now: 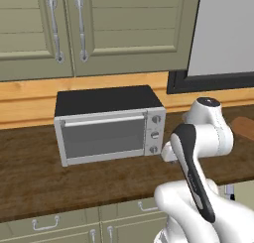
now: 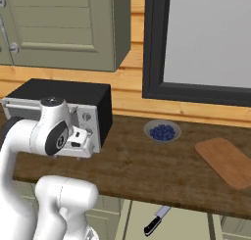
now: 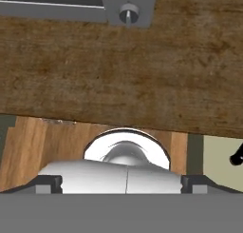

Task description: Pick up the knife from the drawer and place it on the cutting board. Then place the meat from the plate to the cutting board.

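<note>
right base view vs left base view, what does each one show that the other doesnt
Right base view alone: a clear view of the knife lying in the open drawer below the counter, the bowl of blue berries, and the whole cutting board. Left base view alone: the toaster oven's glass door with its three knobs, two upper cabinet handles, and the lower cabinet fronts. Both share the toaster oven, the wooden counter and the white arm.
</note>
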